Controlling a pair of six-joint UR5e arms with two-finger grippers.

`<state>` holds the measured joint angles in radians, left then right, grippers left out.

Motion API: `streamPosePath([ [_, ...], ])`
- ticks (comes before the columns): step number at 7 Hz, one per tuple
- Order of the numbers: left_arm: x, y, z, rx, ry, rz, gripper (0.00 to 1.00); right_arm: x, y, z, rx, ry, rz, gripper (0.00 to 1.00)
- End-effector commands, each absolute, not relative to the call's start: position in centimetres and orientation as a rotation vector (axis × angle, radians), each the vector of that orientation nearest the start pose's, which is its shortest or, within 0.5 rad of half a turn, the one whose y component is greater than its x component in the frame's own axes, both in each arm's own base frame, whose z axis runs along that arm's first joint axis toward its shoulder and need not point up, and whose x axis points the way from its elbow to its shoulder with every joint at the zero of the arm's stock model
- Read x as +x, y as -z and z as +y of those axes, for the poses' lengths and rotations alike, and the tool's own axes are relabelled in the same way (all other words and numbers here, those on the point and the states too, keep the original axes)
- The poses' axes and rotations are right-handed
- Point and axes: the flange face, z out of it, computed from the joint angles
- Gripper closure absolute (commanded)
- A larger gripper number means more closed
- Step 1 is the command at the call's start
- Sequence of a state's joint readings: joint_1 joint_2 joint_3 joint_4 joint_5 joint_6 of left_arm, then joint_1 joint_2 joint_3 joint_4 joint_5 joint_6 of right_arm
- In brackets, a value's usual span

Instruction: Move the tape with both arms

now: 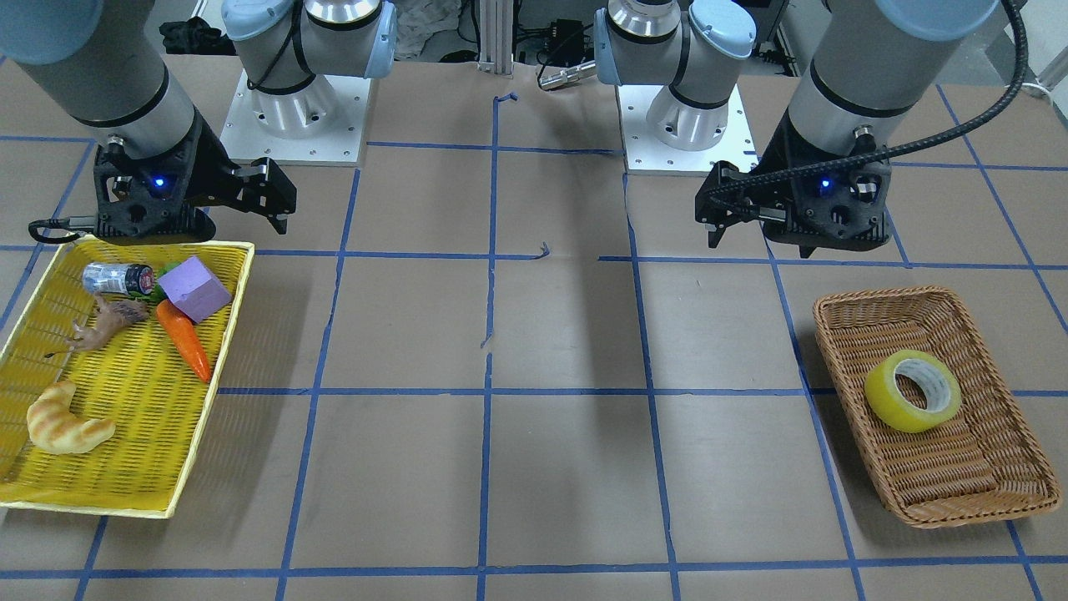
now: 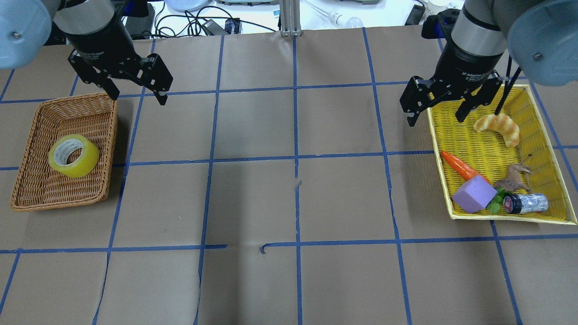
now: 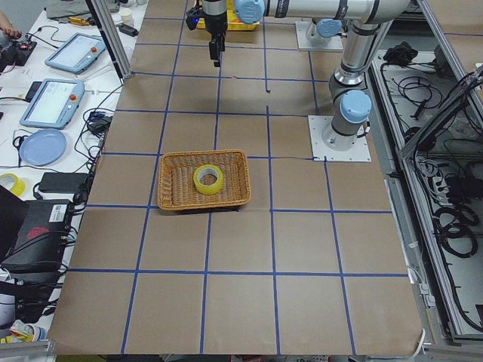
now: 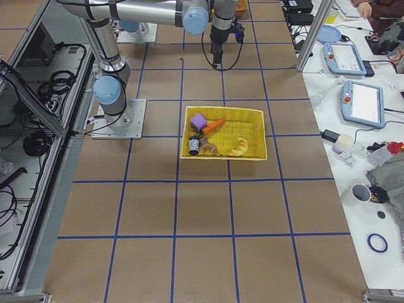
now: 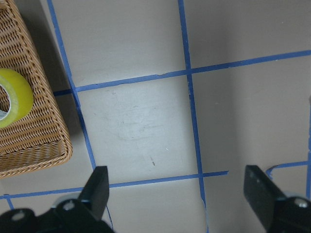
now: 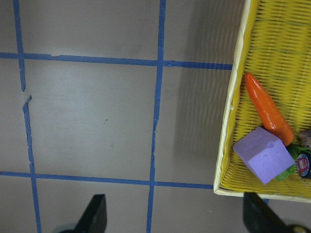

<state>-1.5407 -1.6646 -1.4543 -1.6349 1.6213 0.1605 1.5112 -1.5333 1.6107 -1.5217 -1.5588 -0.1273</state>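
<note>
The yellow tape roll (image 2: 73, 155) lies in a brown wicker basket (image 2: 58, 205) on the table's left side; it also shows in the front view (image 1: 912, 391), the left side view (image 3: 207, 179) and the left wrist view (image 5: 12, 99). My left gripper (image 2: 137, 95) hangs open and empty above the table beside the basket's far right corner, apart from the tape. In the left wrist view its fingers (image 5: 99, 187) stand wide over bare paper. My right gripper (image 2: 435, 121) is open and empty near the left edge of a yellow tray (image 2: 439, 158).
The yellow tray holds an orange toy carrot (image 2: 460, 166), a purple block (image 2: 474, 194), a croissant (image 2: 499, 126), a toy animal (image 2: 515, 176) and a small bottle (image 2: 526, 203). Brown paper with a blue tape grid covers the table between basket and tray.
</note>
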Motion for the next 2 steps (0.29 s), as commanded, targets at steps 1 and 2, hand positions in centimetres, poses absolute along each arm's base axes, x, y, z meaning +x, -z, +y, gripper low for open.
streamPosePath([
  [1,-11.48,-48.95,-53.19,0.199,-0.064,3.108,0.00,10.45,-44.58,-50.02,-0.104,-0.194,3.113,0.00],
  [2,-11.48,-48.96,-53.20,0.199,-0.062,3.107,0.00,10.55,-44.54,-50.02,-0.106,-0.191,3.110,0.00],
])
